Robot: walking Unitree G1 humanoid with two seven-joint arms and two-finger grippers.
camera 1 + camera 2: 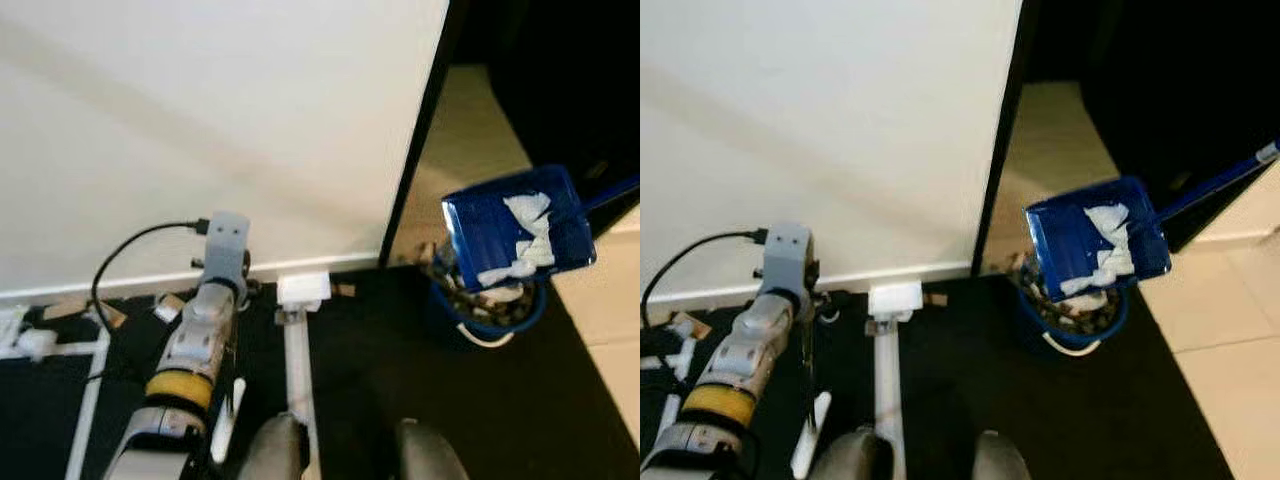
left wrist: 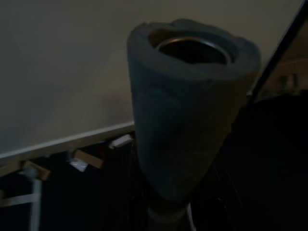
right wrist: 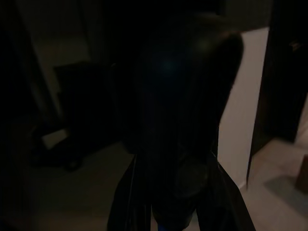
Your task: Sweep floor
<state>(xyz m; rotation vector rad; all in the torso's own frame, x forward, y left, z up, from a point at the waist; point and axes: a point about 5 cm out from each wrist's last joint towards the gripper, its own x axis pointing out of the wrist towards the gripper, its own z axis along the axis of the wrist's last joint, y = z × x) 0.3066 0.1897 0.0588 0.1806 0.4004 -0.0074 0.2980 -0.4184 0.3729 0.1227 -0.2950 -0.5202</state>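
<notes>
1. We see our left arm (image 1: 190,350) reaching forward and down over the dark floor (image 1: 380,370), its wrist pointing at the base of the white wall (image 1: 200,120); the left gripper's fingers are hidden behind the wrist, so we cannot tell whether they are spread or pressed together
2. In the left wrist view a thick grey handle end (image 2: 190,106) with a hollow metal core rises close before the camera – whether the gripper grasps it, we cannot tell
3. The right wrist view is very dark: a dark rounded shape (image 3: 185,125) stands close in front of the lens, and we cannot tell how the right gripper's fingers stand
4. A blue dustpan (image 1: 1095,245) hangs tilted above a blue bucket (image 1: 1070,315), its long blue handle (image 1: 1215,180) running off toward our right
5. White crumpled paper scraps (image 1: 1105,245) lie in the dustpan's tray, and the bucket below holds mixed debris
6. The bucket stands on the dark floor just beside a black door edge (image 1: 415,130), with pale tiles (image 1: 600,300) to its right
7. Along the wall's white skirting – small scraps (image 1: 165,305) and a white frame (image 1: 300,340) lie on the dark floor
</notes>
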